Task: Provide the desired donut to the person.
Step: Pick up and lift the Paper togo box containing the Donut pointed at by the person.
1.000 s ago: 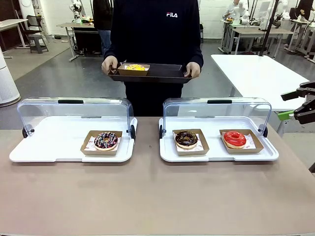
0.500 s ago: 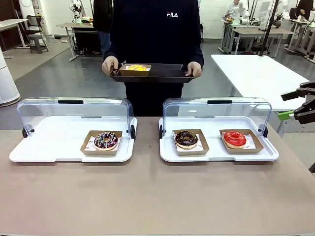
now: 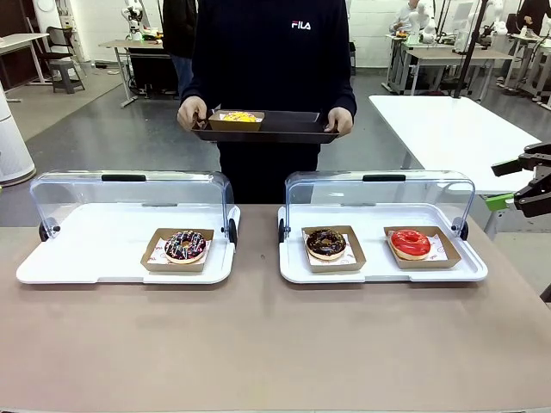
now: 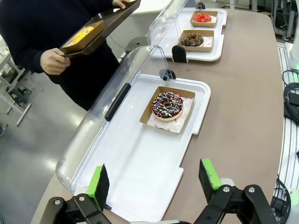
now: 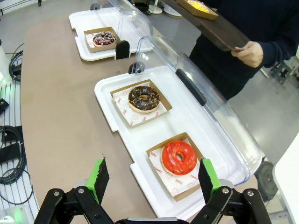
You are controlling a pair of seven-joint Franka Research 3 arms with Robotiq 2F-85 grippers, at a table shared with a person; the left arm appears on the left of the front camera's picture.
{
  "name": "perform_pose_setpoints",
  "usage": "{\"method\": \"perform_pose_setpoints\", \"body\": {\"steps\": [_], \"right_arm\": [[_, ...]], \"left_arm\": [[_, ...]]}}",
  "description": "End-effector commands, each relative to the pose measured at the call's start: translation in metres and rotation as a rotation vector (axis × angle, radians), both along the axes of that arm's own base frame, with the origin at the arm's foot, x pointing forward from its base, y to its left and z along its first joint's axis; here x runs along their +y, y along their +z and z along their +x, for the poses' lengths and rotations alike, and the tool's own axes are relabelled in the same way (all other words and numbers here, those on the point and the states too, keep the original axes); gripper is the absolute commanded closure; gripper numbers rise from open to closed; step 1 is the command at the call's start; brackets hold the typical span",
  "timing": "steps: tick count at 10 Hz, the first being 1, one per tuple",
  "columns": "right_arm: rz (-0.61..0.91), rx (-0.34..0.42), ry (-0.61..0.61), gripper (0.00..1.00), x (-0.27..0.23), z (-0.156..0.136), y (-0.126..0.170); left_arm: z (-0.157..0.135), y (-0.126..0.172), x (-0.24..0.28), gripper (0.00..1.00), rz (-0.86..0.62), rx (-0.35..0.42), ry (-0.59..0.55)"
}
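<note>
The person (image 3: 271, 52) in a black sweatshirt stands at the far side and holds a dark tray (image 3: 284, 129) with both hands. On it sits a yellow donut (image 3: 237, 118) in a brown box. A sprinkled chocolate donut (image 3: 185, 245) lies on the left white tray (image 3: 86, 258). A chocolate donut (image 3: 326, 243) and a red donut (image 3: 411, 243) lie on the right white tray (image 3: 379, 271). My left gripper (image 4: 154, 179) hovers open above the left tray's near end. My right gripper (image 5: 152, 177) is open too, above and just short of the red donut (image 5: 179, 157).
Each white tray has a clear hinged lid (image 3: 129, 194) standing open along its far side. The right gripper (image 3: 529, 181) hangs high above the table's right end. The brown tabletop (image 3: 258, 344) lies bare in front of the trays. A white table (image 3: 448, 129) stands at the back right.
The person's dark tray has risen very slightly. The donuts and both arms have not moved.
</note>
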State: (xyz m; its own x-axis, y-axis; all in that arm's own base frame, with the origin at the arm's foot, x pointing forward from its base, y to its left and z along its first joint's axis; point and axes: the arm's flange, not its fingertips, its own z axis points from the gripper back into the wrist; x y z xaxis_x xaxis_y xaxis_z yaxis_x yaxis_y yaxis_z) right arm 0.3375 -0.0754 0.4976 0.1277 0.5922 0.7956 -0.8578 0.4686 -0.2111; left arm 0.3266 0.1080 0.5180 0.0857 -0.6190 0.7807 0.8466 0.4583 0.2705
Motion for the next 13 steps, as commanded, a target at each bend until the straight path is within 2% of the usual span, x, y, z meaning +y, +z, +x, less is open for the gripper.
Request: {"method": "perform_pose_setpoints", "body": {"steps": [1,13], "right_arm": [[0.029,-0.019,0.015,0.00,0.0007,0.0037,-0.0024],[0.029,-0.019,0.015,0.00,0.0007,0.0037,-0.0024]], "left_arm": [[-0.0002,0.0013,0.0015,0.00,-0.001,-0.007,0.007],[-0.0002,0.0013,0.0015,0.00,-0.001,-0.007,0.007]]}}
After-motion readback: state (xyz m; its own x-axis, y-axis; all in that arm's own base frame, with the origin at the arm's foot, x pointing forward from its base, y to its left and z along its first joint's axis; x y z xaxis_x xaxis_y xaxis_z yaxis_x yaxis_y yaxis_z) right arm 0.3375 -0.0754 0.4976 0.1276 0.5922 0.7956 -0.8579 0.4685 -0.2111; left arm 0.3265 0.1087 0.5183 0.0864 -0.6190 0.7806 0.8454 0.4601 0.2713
